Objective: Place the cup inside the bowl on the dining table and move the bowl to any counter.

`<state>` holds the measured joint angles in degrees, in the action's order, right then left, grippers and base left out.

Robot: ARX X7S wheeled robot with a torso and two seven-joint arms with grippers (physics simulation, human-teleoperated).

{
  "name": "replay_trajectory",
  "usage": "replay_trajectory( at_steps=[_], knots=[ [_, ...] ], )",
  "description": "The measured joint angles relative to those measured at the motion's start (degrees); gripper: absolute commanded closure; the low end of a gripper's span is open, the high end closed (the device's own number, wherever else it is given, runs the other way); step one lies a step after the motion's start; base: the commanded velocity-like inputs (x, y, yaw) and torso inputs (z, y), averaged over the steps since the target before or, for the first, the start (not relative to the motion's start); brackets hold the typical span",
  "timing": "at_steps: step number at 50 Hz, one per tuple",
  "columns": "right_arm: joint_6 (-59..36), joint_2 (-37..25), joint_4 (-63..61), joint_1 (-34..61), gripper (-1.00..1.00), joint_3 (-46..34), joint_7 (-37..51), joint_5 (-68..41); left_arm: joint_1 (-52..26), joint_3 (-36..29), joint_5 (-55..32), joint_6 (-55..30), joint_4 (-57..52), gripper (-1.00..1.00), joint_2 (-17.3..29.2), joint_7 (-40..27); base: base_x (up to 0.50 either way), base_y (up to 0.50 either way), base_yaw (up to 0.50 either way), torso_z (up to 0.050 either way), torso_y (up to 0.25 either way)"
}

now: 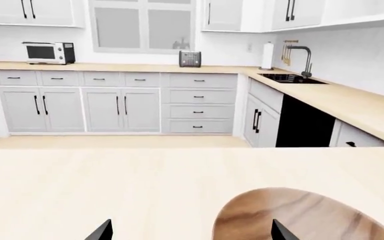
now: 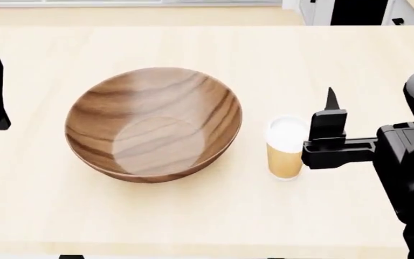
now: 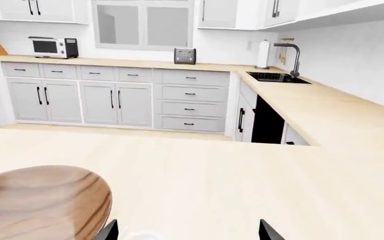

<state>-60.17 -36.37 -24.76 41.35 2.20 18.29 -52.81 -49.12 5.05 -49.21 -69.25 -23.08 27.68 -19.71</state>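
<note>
One cup (image 2: 287,147), one bowl (image 2: 153,123)

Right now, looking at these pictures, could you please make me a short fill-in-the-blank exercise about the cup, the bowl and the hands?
1. The cup stands upright on the dining table, outside the bowl, and the bowl holds ____.
2. The cup is covered by a flat ____ lid.
3. The hand closest to the cup is the ____ hand.
4. In the left wrist view, the toaster on the counter stands below the ____.

Missing words: nothing; white; right; window
</note>
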Motion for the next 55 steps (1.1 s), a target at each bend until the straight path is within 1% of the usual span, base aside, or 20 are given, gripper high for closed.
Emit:
replay_trajectory(
  at_steps=[10,21,34,55],
  knots=[
    [-0.6,1.4,3.4,1.9,-1.0,-4.1,-2.1,0.5,0.6,0.1,-0.2,0.3,0.0,-1.0,0.2,-0.2,0.0,0.0,0.0,0.0,0.0],
    [1.8,3.6,10.5,3.7,-1.0,-10.7,-6.3,4.4,1.3,0.1,-0.1,0.9,0.3,-1.0,0.3,-0.2,0.0,0.0,0.0,0.0,0.0],
    [6.4,6.2,20.8,7.3,-1.0,-18.4,-11.0,10.9,1.7,0.1,-0.2,1.4,0.6,-1.0,0.5,-0.3,0.0,0.0,0.0,0.0,0.0],
    [16.3,12.5,41.7,13.1,-1.0,-25.5,-17.4,18.9,3.4,1.4,-1.3,1.7,-0.2,-1.0,1.3,-0.4,0.0,0.0,0.0,0.0,0.0]
  ],
)
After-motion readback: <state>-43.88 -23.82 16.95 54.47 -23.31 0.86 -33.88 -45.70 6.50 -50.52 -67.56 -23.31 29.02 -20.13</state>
